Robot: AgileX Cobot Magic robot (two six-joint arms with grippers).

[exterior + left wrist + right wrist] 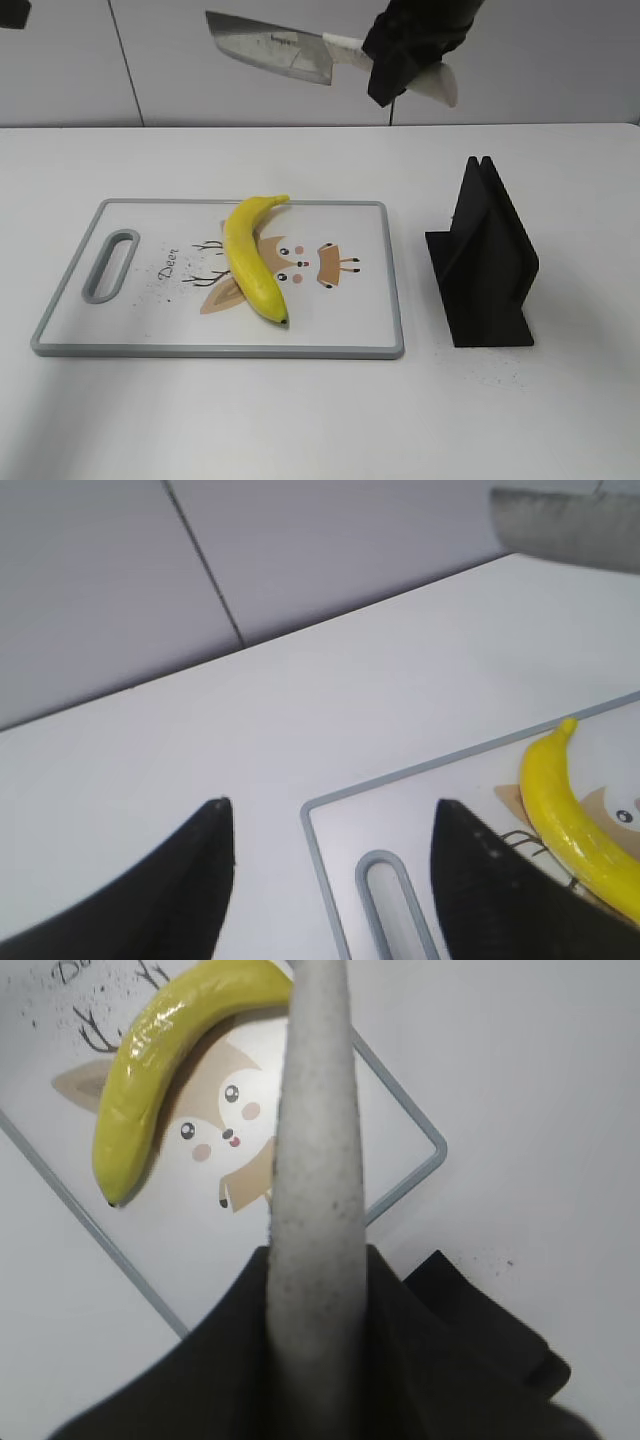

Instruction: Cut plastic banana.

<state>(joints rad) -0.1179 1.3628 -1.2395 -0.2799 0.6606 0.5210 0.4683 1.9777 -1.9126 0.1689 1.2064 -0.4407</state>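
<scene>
Banana (253,259) may roll toward 9 o'clock if your right claw (405,62), clamped on the knife (275,46), chops off-centre; left claw (330,880) hangs open, unused.

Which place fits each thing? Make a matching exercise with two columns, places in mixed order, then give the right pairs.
Things:
1. plastic banana
2. knife
3. black knife stand
4. left gripper

Places:
A. held in the air by the right gripper
B. open, over the table by the board's corner
C. lying on the cutting board
D. on the table, right of the board

Pairs: 1-C, 2-A, 3-D, 4-B
</scene>
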